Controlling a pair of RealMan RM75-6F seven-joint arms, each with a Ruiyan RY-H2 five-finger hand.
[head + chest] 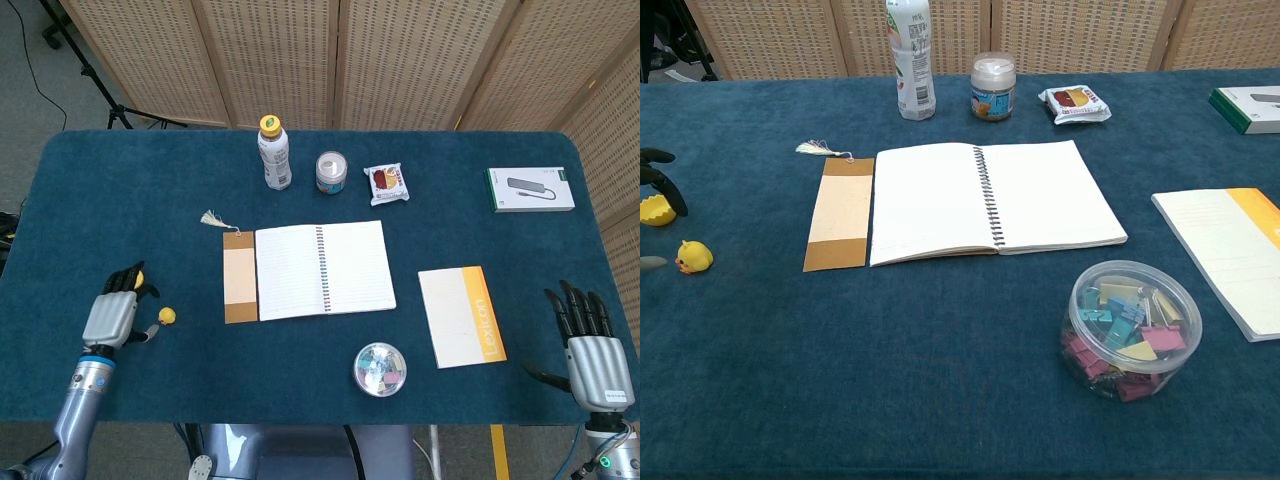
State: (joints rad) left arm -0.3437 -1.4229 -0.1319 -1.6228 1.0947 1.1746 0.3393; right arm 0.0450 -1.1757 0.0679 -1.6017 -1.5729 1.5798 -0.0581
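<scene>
My left hand [118, 310] hovers at the table's left side with fingers spread and nothing in it. Its fingertips [660, 175] reach over a yellow half-shell [654, 211], and a small yellow duck [167, 316] sits just right of its thumb. My right hand [590, 350] rests open near the front right corner, fingers apart, just right of a yellow-edged notepad [461, 315]. An open spiral notebook [322, 268] lies in the middle, with a brown bookmark [239, 278] along its left edge.
Along the far side stand a bottle [273, 152], a small jar [331, 172], a snack packet [386, 183] and a green-edged box [529, 188]. A clear tub of binder clips [380, 368] sits near the front edge. Wicker screens stand behind the table.
</scene>
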